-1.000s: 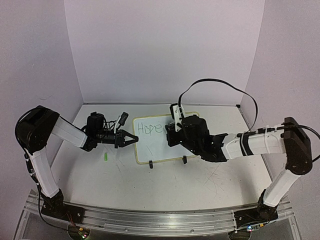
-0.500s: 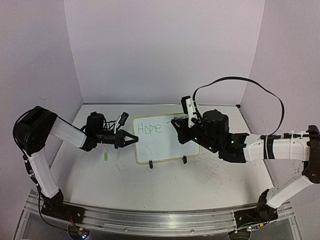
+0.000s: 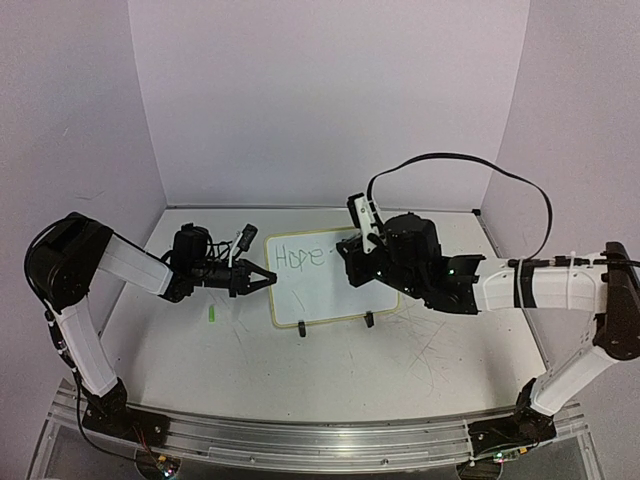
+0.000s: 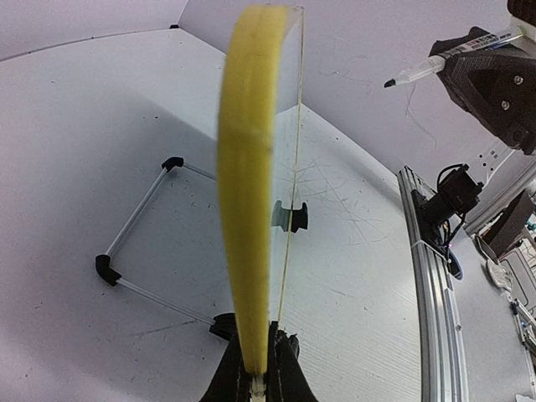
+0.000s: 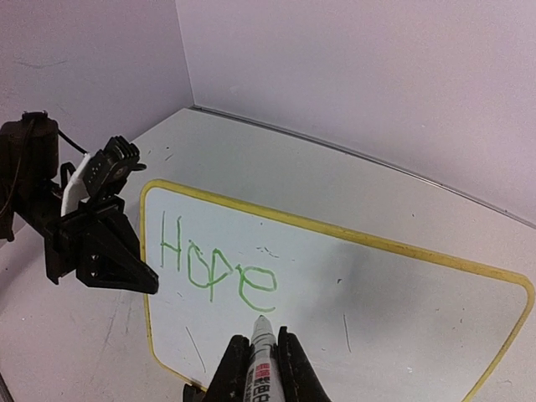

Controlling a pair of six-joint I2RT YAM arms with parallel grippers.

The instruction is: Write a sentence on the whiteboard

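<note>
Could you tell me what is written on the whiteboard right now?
Only the green word "Hope", top left on the whiteboard; the rest looks blank bar faint marks. The marker in the right gripper hides a bit of the lower edge.

- Left arm point(image 3: 125, 265): rises from its base at the near left to a high elbow, with the forearm running level toward the right.
- Left gripper point(image 3: 264, 280): points right, with both fingers point(image 4: 228, 378) pinched tight on the left edge of the whiteboard point(image 3: 325, 295).
- Right arm point(image 3: 540, 288): rises from its base at the near right to an elbow by the right wall. The forearm reaches left and a black cable loops above it.
- Right gripper point(image 5: 255, 368): wrist angled down toward the table, fingers clamped on a marker point(image 5: 261, 347) whose tip sticks out past the fingertips.
</note>
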